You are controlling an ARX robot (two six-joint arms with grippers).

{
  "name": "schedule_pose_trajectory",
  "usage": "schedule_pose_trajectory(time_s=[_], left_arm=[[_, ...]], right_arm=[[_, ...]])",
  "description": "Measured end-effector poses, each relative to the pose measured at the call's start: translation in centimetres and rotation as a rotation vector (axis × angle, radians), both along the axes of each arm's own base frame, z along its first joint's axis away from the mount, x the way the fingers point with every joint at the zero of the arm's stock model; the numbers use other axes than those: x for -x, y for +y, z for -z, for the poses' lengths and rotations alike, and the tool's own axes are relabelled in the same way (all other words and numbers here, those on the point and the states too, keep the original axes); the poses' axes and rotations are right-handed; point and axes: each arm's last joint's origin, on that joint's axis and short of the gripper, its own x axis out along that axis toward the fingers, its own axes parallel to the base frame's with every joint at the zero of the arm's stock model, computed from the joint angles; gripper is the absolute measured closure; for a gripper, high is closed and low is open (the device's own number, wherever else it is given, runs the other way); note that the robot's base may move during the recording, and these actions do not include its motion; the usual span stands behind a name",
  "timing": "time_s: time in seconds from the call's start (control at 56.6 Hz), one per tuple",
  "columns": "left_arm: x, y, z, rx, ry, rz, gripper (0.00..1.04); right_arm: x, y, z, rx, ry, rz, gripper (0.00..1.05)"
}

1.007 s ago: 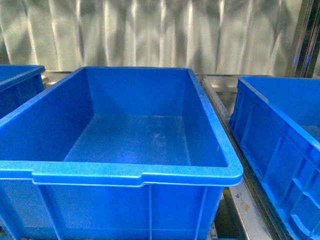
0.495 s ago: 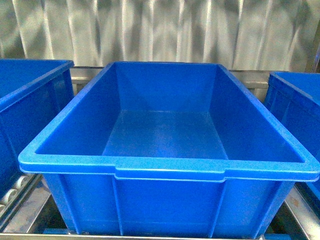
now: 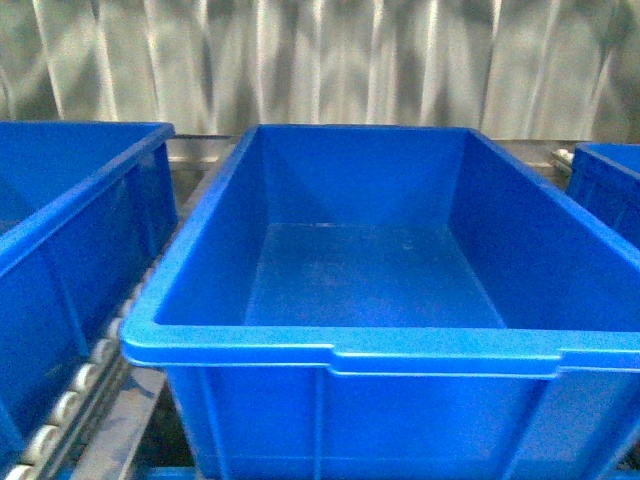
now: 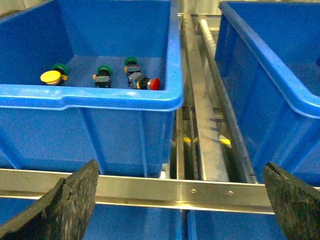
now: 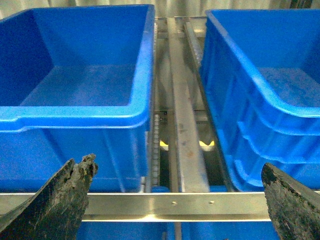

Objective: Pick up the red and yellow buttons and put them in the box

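In the left wrist view a blue bin (image 4: 100,97) holds a yellow button (image 4: 50,76) and a red button (image 4: 154,83) on a black body, with three green-capped switches (image 4: 104,71) beside them. My left gripper (image 4: 180,200) is open and empty, short of that bin, over a metal rail. The front view shows an empty blue box (image 3: 330,355) in the middle; no button shows there. My right gripper (image 5: 177,202) is open and empty, in front of an empty blue bin (image 5: 75,112). Neither gripper shows in the front view.
More blue bins stand left (image 3: 60,200) and right (image 3: 610,180) of the middle box. Steel rails (image 5: 182,125) and a roller track (image 3: 75,385) run between the bins. A grey pleated curtain (image 3: 320,60) closes the back. A cross bar (image 4: 175,187) lies under each gripper.
The front view has swung to the left: the middle box has slid rightward in the picture, the left bin has come further into view and the right bin has nearly left it.
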Motion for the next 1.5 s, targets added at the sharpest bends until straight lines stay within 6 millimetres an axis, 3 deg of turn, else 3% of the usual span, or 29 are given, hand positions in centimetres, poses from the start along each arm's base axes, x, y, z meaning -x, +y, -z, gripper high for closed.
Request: schedule_pose_trajectory(time_s=[1.413,1.501], left_arm=[[0.00,0.00,0.01,0.000,0.001,-0.002,0.08],[-0.18,-0.10,0.25,0.027,0.058,-0.126,0.08]], right_arm=[[0.01,0.01,0.00,0.000,-0.001,-0.003,0.06],[0.01,0.01,0.00,0.000,-0.001,-0.003,0.06]])
